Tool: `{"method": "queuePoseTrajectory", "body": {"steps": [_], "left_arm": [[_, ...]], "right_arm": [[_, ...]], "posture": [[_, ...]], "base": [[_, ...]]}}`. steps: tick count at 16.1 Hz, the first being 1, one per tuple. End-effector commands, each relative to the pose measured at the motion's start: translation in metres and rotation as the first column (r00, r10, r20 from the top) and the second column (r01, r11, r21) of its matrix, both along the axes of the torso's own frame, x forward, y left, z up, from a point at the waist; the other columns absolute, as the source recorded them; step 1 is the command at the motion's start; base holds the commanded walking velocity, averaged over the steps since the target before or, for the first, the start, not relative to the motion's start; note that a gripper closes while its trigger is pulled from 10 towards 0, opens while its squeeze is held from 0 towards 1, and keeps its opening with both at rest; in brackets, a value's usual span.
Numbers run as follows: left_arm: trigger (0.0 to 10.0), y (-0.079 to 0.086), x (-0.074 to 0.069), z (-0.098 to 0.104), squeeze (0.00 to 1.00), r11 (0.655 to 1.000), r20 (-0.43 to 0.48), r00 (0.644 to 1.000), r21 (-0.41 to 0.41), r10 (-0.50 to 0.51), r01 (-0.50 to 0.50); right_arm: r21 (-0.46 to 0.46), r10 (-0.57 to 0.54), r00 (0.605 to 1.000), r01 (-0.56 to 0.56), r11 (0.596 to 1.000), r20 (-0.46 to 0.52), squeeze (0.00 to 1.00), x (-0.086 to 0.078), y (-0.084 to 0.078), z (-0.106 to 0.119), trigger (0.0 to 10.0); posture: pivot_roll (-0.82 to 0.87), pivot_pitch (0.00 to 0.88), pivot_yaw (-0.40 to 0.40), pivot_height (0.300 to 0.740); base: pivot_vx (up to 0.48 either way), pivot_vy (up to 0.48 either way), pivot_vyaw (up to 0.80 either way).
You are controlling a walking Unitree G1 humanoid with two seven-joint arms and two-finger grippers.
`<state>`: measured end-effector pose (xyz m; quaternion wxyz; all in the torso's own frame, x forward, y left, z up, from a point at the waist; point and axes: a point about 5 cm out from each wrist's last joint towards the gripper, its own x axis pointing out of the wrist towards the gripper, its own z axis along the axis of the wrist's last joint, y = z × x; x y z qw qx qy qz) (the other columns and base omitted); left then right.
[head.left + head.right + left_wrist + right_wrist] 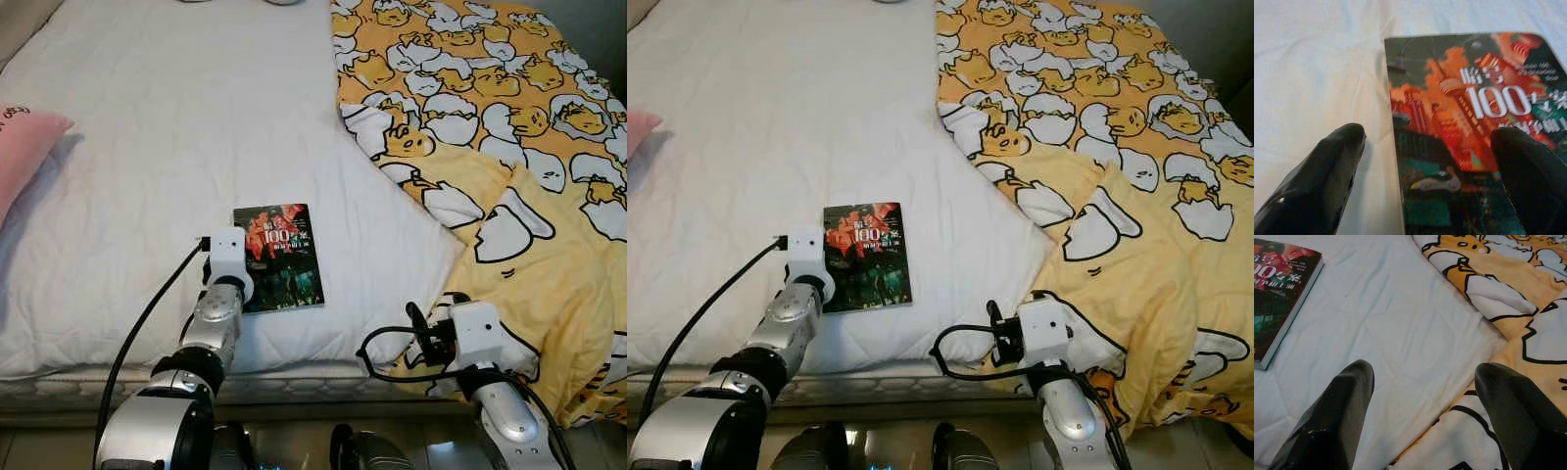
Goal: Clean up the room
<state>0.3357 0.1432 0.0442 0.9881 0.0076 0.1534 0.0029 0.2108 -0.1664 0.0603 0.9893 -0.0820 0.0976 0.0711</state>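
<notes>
I'm looking down at a bed [167, 117] with a white quilted cover. A book [281, 257] lies flat on it, near the front edge, dark cover up with red and orange artwork and a large white "100" (the rest of the title is too small for me to read).

The left gripper [1425, 161] is at the book's near left corner. In the left wrist view its two black fingers [1327, 181] are spread wide: one is over the white cover just beside the book's left edge, the other over the book's cover. That edge runs between them. I cannot tell whether either fingertip is touching the book or the bedding. Nothing is held.

The right gripper [1425, 406] is at the bed's front edge, well to the right of the book. Its fingers are also spread apart, holding nothing, pointing at the line where the white cover meets the blanket [509, 147]. The book shows at the far corner of the right wrist view, well apart from those fingers.

The blanket is yellow with a white and black cartoon print, rumpled over the right side of the bed and hanging over the front edge. A pink pillow [24, 147] sits at the bed's left side.
</notes>
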Motion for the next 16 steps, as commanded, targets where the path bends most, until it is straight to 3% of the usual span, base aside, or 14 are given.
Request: {"method": "queuePoseTrajectory", "body": {"steps": [1, 3, 7, 9, 10, 11, 12, 16], "left_arm": [[10.0, -0.008, -0.010, -0.013, 0.00, 1.000, -0.049, 0.999, -0.021, -0.015, 0.014], [10.0, -0.022, -0.016, -0.019, 0.00, 0.996, -0.062, 0.996, -0.058, -0.068, 0.065], [10.0, -0.041, -0.026, -0.026, 0.00, 0.988, -0.053, 0.987, -0.014, -0.153, 0.153], [10.0, -0.042, -0.037, -0.043, 0.00, 0.991, -0.180, 0.975, -0.025, -0.132, 0.129], [10.0, -0.034, -0.044, -0.055, 0.00, 0.996, -0.287, 0.956, -0.087, -0.061, 0.037], [1.9, -0.030, -0.047, -0.059, 0.00, 0.992, -0.325, 0.945, -0.127, -0.027, -0.016], [0.0, -0.028, -0.047, -0.059, 0.00, 0.995, -0.324, 0.945, -0.102, -0.040, 0.007], [0.0, -0.029, -0.040, -0.052, 0.00, 0.996, -0.294, 0.951, -0.040, -0.093, 0.085]], "right_arm": [[-0.006, -0.002, 1.000, 0.002, 1.000, -0.027, 0.00, -0.005, -0.004, -0.002, 10.0], [-0.007, -0.001, 0.999, 0.001, 1.000, -0.033, 0.00, -0.006, -0.004, -0.003, 10.0], [-0.010, 0.000, 0.999, -0.001, 1.000, -0.039, 0.00, -0.006, -0.005, -0.004, 10.0], [-0.010, 0.004, 0.999, -0.004, 1.000, -0.045, 0.00, -0.005, -0.005, -0.004, 10.0], [-0.009, 0.004, 0.999, -0.004, 1.000, -0.047, 0.00, -0.005, -0.004, -0.005, 10.0], [-0.009, 0.003, 0.999, -0.003, 1.000, -0.048, 0.00, -0.004, -0.004, -0.005, 10.0], [-0.009, 0.002, 0.999, -0.002, 1.000, -0.048, 0.00, -0.004, -0.004, -0.005, 10.0], [-0.007, -0.002, 0.999, 0.002, 1.000, -0.050, 0.00, -0.003, -0.004, -0.006, 10.0]], "posture": [[-0.15, 0.191, -0.087, 0.740], [-0.15, 0.191, -0.086, 0.740], [-0.14, 0.192, -0.087, 0.740], [-0.14, 0.195, -0.088, 0.740], [-0.14, 0.194, -0.087, 0.740], [-0.14, 0.194, -0.087, 0.740], [-0.14, 0.194, -0.087, 0.740], [-0.14, 0.180, -0.084, 0.740]], "base": [[0.000, 0.000, 0.00], [0.000, 0.000, 0.00], [0.000, 0.000, 0.00], [0.000, 0.000, 0.00], [0.000, 0.000, 0.00], [0.000, 0.000, 0.00], [0.000, 0.000, 0.00], [0.000, 0.000, 0.00]]}}
